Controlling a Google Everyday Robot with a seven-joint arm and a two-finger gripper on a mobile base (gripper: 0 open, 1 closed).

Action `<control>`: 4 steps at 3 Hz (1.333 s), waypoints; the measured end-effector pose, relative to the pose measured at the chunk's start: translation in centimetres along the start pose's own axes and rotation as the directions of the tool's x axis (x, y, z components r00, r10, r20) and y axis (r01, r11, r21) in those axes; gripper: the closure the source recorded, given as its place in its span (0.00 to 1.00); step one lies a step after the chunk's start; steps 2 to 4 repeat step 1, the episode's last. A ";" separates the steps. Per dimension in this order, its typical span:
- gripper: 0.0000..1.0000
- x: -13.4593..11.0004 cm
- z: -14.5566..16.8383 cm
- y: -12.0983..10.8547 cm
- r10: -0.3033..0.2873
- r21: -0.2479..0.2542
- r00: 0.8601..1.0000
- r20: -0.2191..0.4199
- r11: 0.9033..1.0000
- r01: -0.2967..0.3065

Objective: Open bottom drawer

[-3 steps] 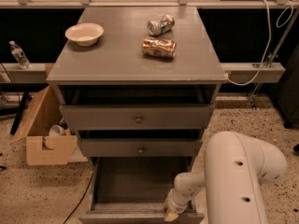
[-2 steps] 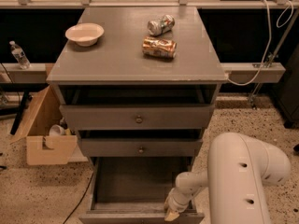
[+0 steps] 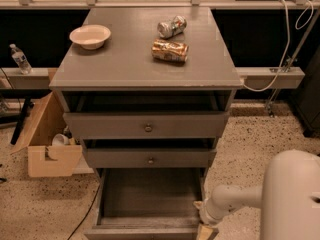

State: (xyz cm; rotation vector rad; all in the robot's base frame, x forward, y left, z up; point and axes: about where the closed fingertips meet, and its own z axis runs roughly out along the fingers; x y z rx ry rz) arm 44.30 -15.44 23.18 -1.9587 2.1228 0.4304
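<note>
Pulling step: the bottom drawer (image 3: 150,196) stands far out from the foot of the table (image 3: 125,59), its bare floor showing; by my reading the task is nearly or fully done.
Claw: the claw (image 3: 206,230) is low at the table's front right, right at the drawer's right front corner; it is wide open and holding nothing.
Arm: the white arm (image 3: 235,198) reaches in from the table's right side.
Doing it well: any further pull should run straight out from the table, level with the drawer's sides, so the drawer does not twist or jam; go slowly near the end of travel so it does not drop off its runners.
Other drawers: the top drawer (image 3: 148,126) and middle drawer (image 3: 150,159) each stand slightly ajar under the table top, above the drawer in hand.
On the table: a bowl (image 3: 90,35) at the back left, a crushed silver can (image 3: 172,26) and a gold can (image 3: 170,50) at the back right.
Writing: none can be read on either can.
</note>
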 end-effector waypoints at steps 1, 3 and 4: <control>0.00 2.7 -5.4 -0.6 0.046 0.081 0.999 0.010 0.996 -0.047; 0.00 2.7 -5.4 -0.6 0.046 0.081 0.999 0.010 0.996 -0.047; 0.00 2.7 -5.4 -0.6 0.046 0.081 0.999 0.010 0.996 -0.047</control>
